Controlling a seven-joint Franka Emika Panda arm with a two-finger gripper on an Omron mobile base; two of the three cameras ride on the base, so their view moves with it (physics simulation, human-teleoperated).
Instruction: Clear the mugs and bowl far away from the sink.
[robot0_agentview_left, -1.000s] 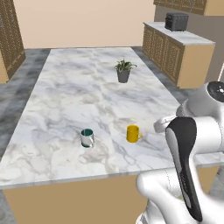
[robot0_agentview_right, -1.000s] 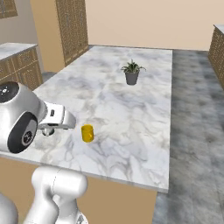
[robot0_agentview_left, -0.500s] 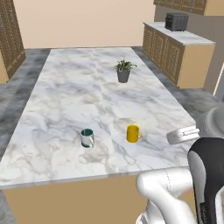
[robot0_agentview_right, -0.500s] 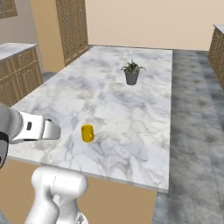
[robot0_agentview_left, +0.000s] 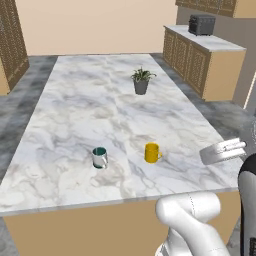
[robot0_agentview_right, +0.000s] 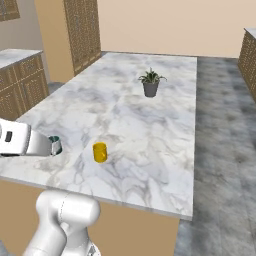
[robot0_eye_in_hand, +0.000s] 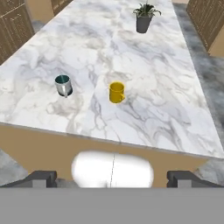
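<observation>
Claw (robot0_eye_in_hand: 112, 177): spread wide and empty, tips in full view near the frame's bottom edge.
Plain yellow mug (robot0_agentview_left: 152, 152): on the marble bench (robot0_agentview_left: 90, 105), toward its near edge.
Teal-lined grey-white mug (robot0_agentview_left: 99, 157): at the yellow mug's 9 o'clock; half hidden behind the arm in the right base view.
Potted plant (robot0_agentview_left: 141, 81): at 12 o'clock, well apart.

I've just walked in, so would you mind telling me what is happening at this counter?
The robot arm is handling nothing at the moment. Its tool is open and empty, back from the near edge of the marble counter. A yellow mug and a teal mug stand apart near that edge, both upright. A potted plant stands farther back.
</observation>
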